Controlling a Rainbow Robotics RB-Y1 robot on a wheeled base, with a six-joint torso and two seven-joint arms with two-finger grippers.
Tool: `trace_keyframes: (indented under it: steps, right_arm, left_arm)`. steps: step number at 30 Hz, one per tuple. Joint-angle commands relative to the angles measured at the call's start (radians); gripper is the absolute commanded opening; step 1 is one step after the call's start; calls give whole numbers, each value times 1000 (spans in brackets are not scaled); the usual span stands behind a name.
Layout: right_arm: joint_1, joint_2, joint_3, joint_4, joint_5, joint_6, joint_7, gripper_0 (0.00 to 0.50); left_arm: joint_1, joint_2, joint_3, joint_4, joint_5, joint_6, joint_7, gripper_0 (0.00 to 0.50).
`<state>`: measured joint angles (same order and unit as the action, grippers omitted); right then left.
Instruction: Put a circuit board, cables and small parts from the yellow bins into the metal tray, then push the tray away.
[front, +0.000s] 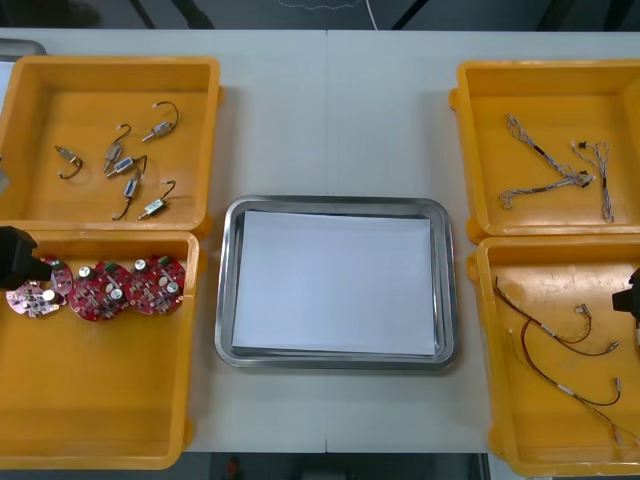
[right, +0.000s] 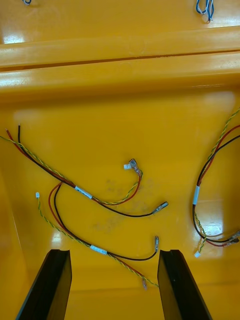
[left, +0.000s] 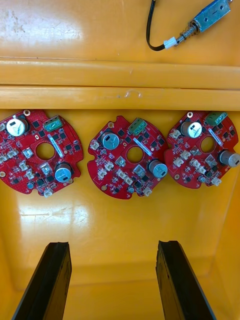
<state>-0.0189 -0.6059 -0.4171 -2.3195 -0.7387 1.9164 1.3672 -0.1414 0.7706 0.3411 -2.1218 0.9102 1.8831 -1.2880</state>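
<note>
Three round red circuit boards (front: 100, 290) lie in a row in the near left yellow bin (front: 95, 400). My left gripper (front: 28, 268) hovers at that bin's left end, beside the leftmost board. Its wrist view shows it open (left: 114, 282), with the middle board (left: 127, 157) a little beyond the gap between the fingers. My right gripper (front: 630, 298) hangs at the right edge of the near right bin (front: 480, 350). It is open (right: 114, 285) above red and yellow cables (right: 100, 200). The metal tray (front: 335, 203), white inside, lies between the bins and holds nothing.
The far left bin (front: 110, 70) holds several small metal parts (front: 130, 160) with black cables. Twisted blue and white cables (front: 560, 170) lie in the far right bin (front: 545, 80). Bare table stretches beyond the tray's far rim.
</note>
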Motion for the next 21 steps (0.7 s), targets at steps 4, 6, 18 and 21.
trace_keyframes:
  steps: [4,6,18,21]
  right_arm:
    - [13,-32,11,-11,4,3,-25,500]
    - [13,-32,11,-11,4,3,-25,500]
    - [13,-32,11,-11,4,3,-25,500]
    - [13,-32,11,-11,4,3,-25,500]
  left_arm:
    - [-23,-10,-10,-6,-8,-7,50,500]
    - [-23,-10,-10,-6,-8,-7,50,500]
    - [-23,-10,-10,-6,-8,-7,50,500]
    - [-23,-10,-10,-6,-8,-7,50,500]
